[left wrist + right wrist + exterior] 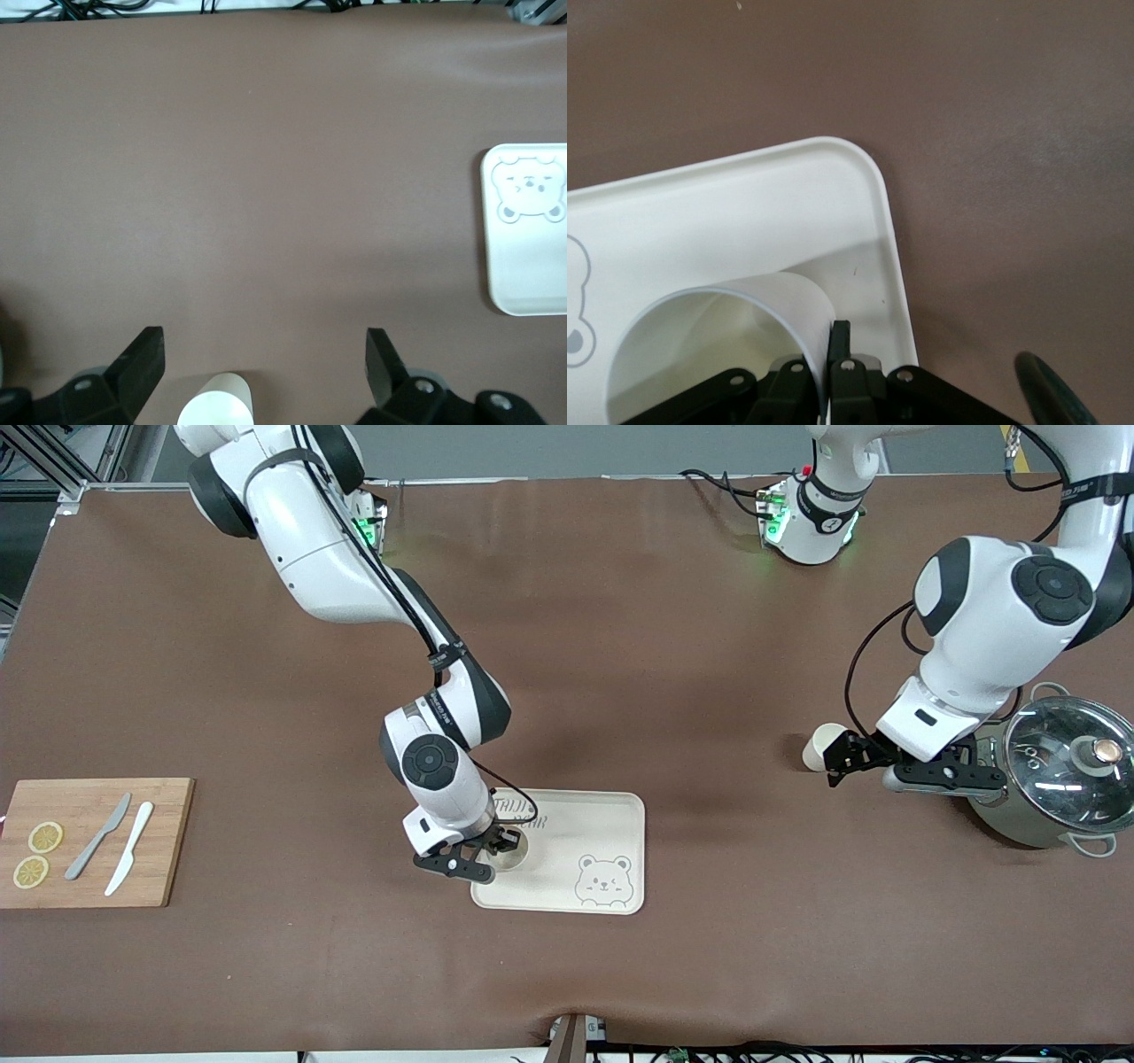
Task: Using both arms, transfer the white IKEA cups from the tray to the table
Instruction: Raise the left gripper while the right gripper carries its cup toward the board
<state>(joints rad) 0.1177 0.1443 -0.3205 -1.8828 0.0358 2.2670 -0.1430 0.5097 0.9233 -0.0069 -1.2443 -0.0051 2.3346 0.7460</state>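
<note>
Tray: cream tray with a bear drawing (611,841) lies nearest the front camera among the task items, about mid-table; I also see its corner in the right wrist view (868,190) and its bear end in the left wrist view (523,266).
First cup: one white cup (512,849) stands in the tray, at the corner toward the right arm's end; I read its open rim in the right wrist view (718,341).
Right gripper: right gripper (500,843) is down at that cup, fingers pinched together on the cup wall, one inside the rim and one outside.
Cutting board: wooden board (168,841) lies at the right arm's end of the table, carrying two lemon slices (37,855), a grey knife (97,837) and a white knife (129,848).
Second cup: other white cup (822,746) stands upright on the brown table (664,646), toward the left arm's end; its rim shows in the left wrist view (217,403).
Left gripper: left gripper (837,766) is high above that cup, fingers (142,359) spread wide apart, the cup between them, and I see no contact.
Pot: grey-green pot with glass lid (1063,766) stands just beside the left gripper, at the left arm's end.
</note>
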